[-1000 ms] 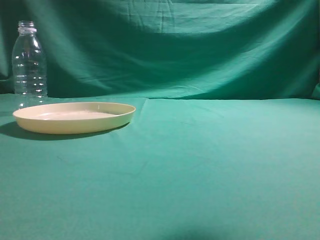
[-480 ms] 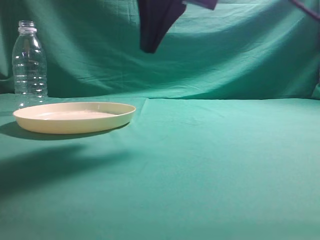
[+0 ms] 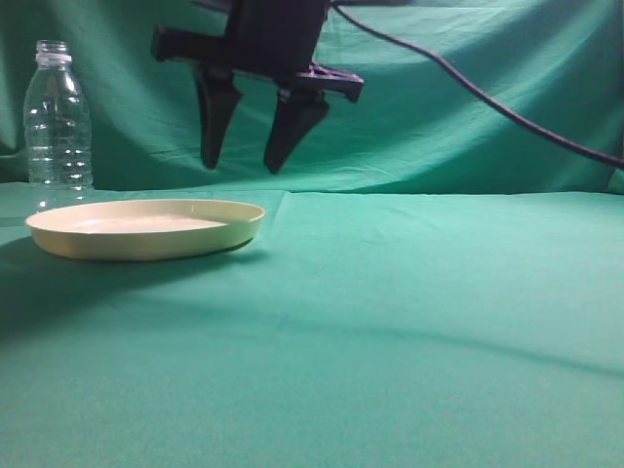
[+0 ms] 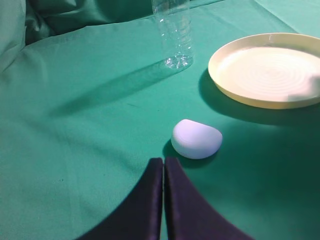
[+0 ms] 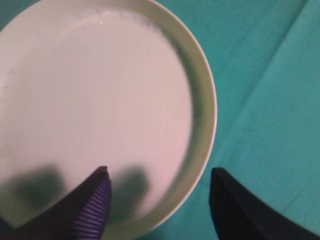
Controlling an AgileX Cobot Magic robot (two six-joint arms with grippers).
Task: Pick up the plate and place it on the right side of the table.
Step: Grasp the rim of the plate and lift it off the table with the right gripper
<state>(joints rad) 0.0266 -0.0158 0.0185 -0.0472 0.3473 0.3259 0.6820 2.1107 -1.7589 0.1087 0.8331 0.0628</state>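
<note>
The pale cream-yellow plate [image 3: 146,229] lies flat on the teal-green table [image 3: 409,292] at the left. My right gripper [image 3: 242,166] hangs open a little above the plate's right edge, fingers pointing down. In the right wrist view the plate [image 5: 100,100] fills the frame, and the right gripper [image 5: 159,172] straddles its rim, one finger over the inside and one over the cloth. My left gripper [image 4: 163,161] is shut and empty, low over the cloth, apart from the plate [image 4: 267,67]. The left gripper does not show in the exterior view.
A clear plastic bottle [image 3: 58,122] stands upright just behind the plate's left end; it also shows in the left wrist view [image 4: 172,30]. A small white rounded object [image 4: 196,139] lies on the cloth just ahead of the left gripper. A black cable [image 3: 487,97] trails off to the right.
The right arm has come down into the exterior view from the top. Its open gripper now hangs over the plate's right edge. The plate and bottle have not moved.
</note>
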